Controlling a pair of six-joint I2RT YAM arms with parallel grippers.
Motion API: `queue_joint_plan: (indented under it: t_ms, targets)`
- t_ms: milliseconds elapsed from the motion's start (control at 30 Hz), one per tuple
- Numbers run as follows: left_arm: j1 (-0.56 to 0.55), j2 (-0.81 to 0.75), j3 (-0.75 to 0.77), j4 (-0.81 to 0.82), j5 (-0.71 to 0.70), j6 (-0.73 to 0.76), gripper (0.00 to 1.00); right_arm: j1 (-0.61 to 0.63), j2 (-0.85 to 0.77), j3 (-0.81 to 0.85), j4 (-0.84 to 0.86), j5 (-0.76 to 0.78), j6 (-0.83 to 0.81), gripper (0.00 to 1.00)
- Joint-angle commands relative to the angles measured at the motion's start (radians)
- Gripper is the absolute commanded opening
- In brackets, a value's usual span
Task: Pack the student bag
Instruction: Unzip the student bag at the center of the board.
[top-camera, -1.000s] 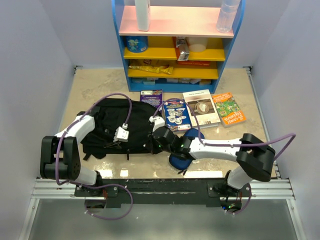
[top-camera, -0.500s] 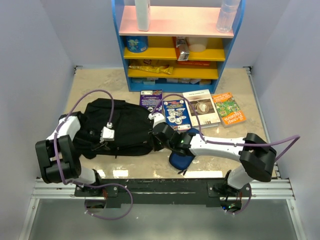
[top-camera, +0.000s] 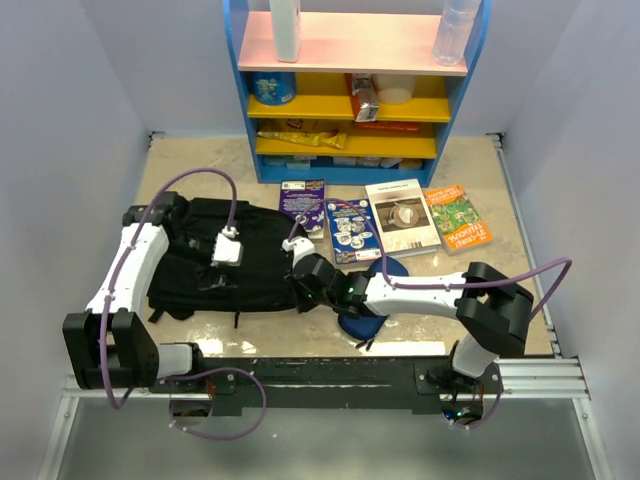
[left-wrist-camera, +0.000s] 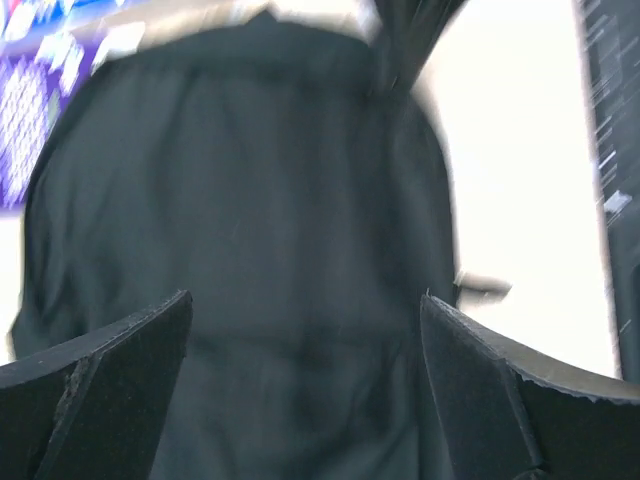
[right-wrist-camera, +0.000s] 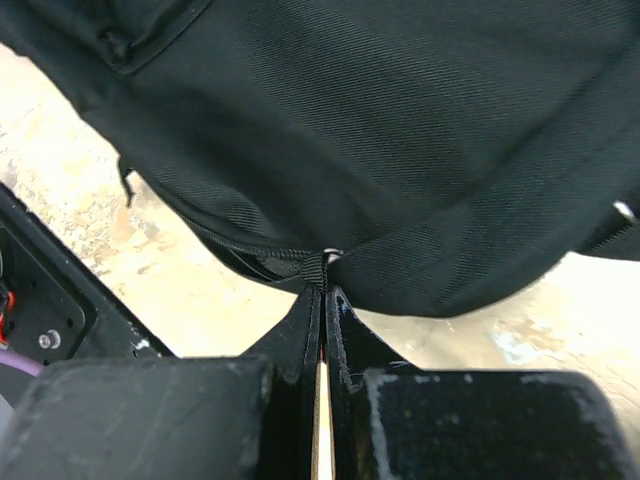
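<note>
Pinching the bag's (top-camera: 225, 255) zip tab (right-wrist-camera: 315, 265) tight with the right gripper (right-wrist-camera: 322, 300) (at its lower right edge); shifted the bag leftward, to left centre of the overhead view; swung the left gripper (left-wrist-camera: 305, 340) above it, spread wide, empty; unzipping probably next.

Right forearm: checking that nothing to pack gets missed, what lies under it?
A dark-blue oval pencil case; the forearm covers its middle, so only its two ends show.

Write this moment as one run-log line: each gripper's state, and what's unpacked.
left gripper: open above student bag | right gripper: shut on bag's edge tab | unpacked: four books on table
</note>
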Motion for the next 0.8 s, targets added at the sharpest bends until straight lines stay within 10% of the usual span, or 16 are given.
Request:
queue_joint_plan:
  t_ms: [0, 400, 767]
  targets:
    - [-0.131, 0.043, -0.021, -0.018, 0.140, -0.073, 1.00, 0.002, 0.008, 0.042, 0.091, -0.049, 0.029, 0.00]
    - [-0.512, -0.048, -0.243, 0.499, -0.090, -0.689, 1.00, 0.002, -0.034, 0.016, 0.119, -0.082, 0.055, 0.00]
    - [-0.566, -0.117, -0.361, 0.758, -0.318, -0.975, 1.00, -0.001, -0.090, -0.051, 0.143, -0.057, 0.072, 0.00]
